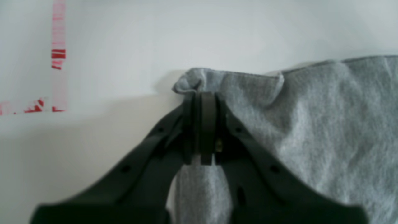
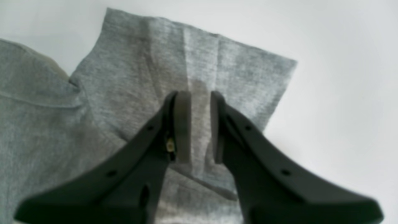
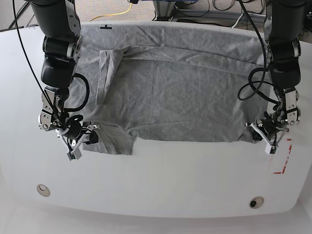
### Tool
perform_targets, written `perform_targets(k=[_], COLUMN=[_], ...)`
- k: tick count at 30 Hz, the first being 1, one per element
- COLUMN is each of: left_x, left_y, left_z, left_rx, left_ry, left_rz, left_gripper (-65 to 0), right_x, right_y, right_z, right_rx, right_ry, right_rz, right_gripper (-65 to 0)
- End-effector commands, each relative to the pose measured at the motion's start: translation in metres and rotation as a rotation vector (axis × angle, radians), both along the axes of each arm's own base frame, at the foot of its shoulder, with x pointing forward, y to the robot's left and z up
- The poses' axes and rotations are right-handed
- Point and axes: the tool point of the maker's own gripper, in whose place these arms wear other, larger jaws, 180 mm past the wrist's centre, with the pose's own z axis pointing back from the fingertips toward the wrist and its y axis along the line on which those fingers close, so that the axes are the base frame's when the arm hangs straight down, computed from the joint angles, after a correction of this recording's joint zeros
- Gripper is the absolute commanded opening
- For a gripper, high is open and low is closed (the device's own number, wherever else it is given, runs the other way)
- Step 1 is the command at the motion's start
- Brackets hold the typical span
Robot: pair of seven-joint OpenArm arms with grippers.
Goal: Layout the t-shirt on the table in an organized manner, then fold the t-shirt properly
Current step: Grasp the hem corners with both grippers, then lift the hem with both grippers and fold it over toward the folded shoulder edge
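The left gripper [image 1: 205, 99] is clamped on a bunched corner of the t-shirt [image 3: 180, 92], near the red tape [image 3: 282, 163]; the right gripper [image 2: 196, 102] is just over the sleeve; the shirt is spread across the table [image 3: 161, 185]; that thin corner bite may slip if the arms pull unevenly, dragging wrinkles back in.

Both arms reach down from the table's far edge, one at each side, wrists bent low. Left gripper [image 1: 203, 96] jaws pressed together, pinching a t-shirt [image 1: 311, 124] corner. Right gripper [image 2: 196, 99] jaws slightly apart, the sleeve beneath the pads.
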Motion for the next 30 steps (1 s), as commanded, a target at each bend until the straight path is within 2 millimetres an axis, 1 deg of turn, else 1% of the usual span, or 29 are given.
perform_targets(k=[1,3,5,7,8,10,12,16,19,25,28,30], left_x=[0.004,0.006,0.012,0.020,0.022,0.018,0.018,0.023,0.018,0.011,0.006,0.006], left_y=[0.002,0.002,0.002,0.004,0.005,0.010,0.014,0.009,0.014,0.016,0.016,0.016], left_z=[0.007,0.009,0.020,0.037,0.042,0.047,0.056,0.070,0.073,0.079,0.074,0.074], left_rx=[0.010,0.011,0.021,0.031,0.035,0.041,0.052,0.054,0.071,0.102,0.107,0.107], left_ry=[0.002,-0.006,-0.038,-0.088,-0.103,-0.117,-0.132,-0.154,-0.143,-0.157,-0.150,-0.150], left_rz=[-0.010,-0.010,-0.016,-0.017,-0.013,0.000,0.009,0.012,0.018,0.014,0.011,0.011], left_gripper=[-65.0,-65.0,-65.0,-65.0,-65.0,-65.0,-65.0,-65.0,-65.0,-65.0,-65.0,-65.0], right_x=[0.018,0.018,0.018,0.021,0.021,0.024,0.024,0.023,0.021,0.020,0.019,0.019], right_y=[-0.006,-0.006,-0.007,-0.009,-0.010,-0.010,-0.011,-0.013,-0.015,-0.017,-0.017,-0.016], right_z=[0.026,0.026,0.029,0.041,0.045,0.060,0.068,0.085,0.096,0.098,0.096,0.090], right_rx=[0.007,0.005,-0.012,-0.039,-0.052,-0.089,-0.117,-0.170,-0.211,-0.232,-0.231,-0.216], right_ry=[-0.076,-0.071,-0.064,-0.083,-0.090,-0.116,-0.126,-0.146,-0.157,-0.147,-0.142,-0.136], right_rz=[-0.008,-0.006,0.001,0.011,0.016,0.030,0.041,0.055,0.063,0.066,0.065,0.062], right_gripper=[-54.9,-54.9,-54.9,-54.9,-54.9,-54.9,-54.9,-54.9,-54.9,-54.2,-53.6,-50.3])
